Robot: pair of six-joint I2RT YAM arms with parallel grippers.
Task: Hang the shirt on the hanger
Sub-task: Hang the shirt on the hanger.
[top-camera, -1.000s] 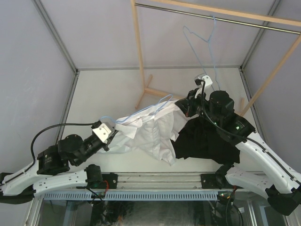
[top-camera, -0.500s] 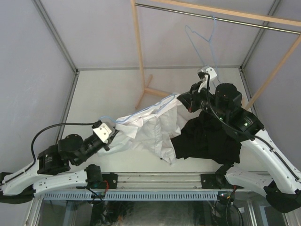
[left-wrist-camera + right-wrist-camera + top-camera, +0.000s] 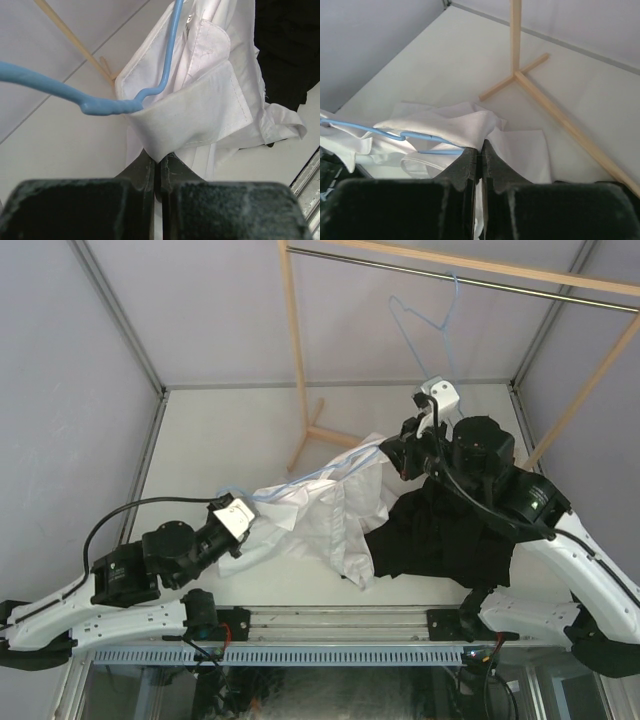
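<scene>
The white shirt [image 3: 320, 515] is stretched between my two grippers above the table. A light blue hanger [image 3: 290, 483] runs along its upper edge, partly inside the fabric. My left gripper [image 3: 247, 528] is shut on the shirt's collar [image 3: 200, 107], with the hanger's [image 3: 100, 106] twisted neck just above the fingertips [image 3: 145, 162]. At the shirt's far end, my right gripper [image 3: 392, 455] is shut on a fold of the shirt [image 3: 455, 125], and the hanger's [image 3: 420, 136] wire passes just left of its fingertips [image 3: 470, 155].
A black garment [image 3: 440, 535] lies under my right arm, beside the shirt. A wooden rack [image 3: 295, 350] stands at the back, its foot [image 3: 530, 85] on the table ahead of my right gripper. A second blue hanger [image 3: 425, 315] hangs from the rack's rail.
My right gripper has risen and moved back-right, pulling its end of the shirt up. My left gripper has shifted slightly right and forward, still holding the collar.
</scene>
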